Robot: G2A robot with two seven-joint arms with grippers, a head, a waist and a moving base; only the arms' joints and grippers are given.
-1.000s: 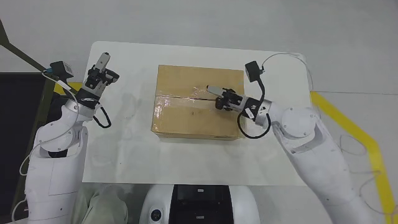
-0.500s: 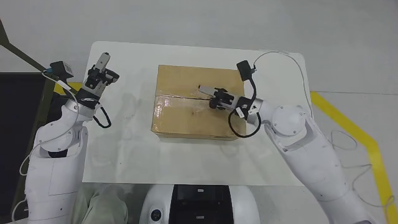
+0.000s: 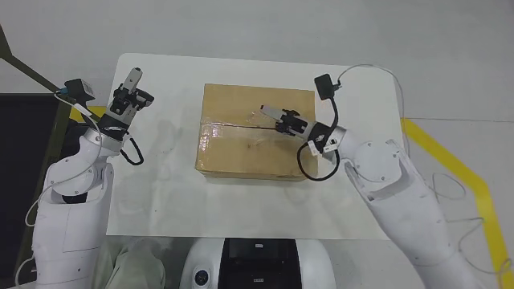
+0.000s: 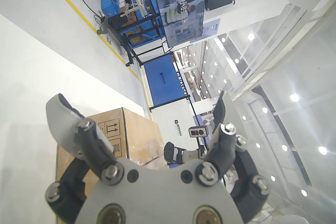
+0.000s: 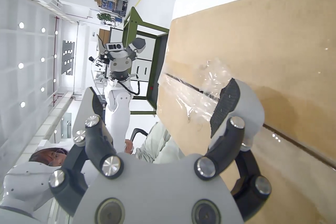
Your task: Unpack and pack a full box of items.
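Observation:
A closed cardboard box [image 3: 241, 148] lies in the middle of the white table [image 3: 161, 201], its top seam sealed with clear tape [image 5: 181, 96]. A crumpled end of tape [image 5: 214, 71] stands up from the seam. My right gripper [image 3: 271, 114] hovers over the seam near the box's middle and is open, with one pad [image 5: 225, 104] right by the loose tape and nothing held. My left gripper [image 3: 132, 88] is open and holds nothing, above the table left of the box [image 4: 131, 130]. In the left wrist view the right gripper [image 4: 173, 154] shows over the box top.
A green frame [image 3: 20, 72] stands off the table's left side. A thin cable [image 3: 377, 72] arcs over the table's far right corner. Bare tabletop lies in front of the box and to its left.
My right gripper slid a little left along the seam, then came back right with its wrist turned. The left arm and the box have not moved.

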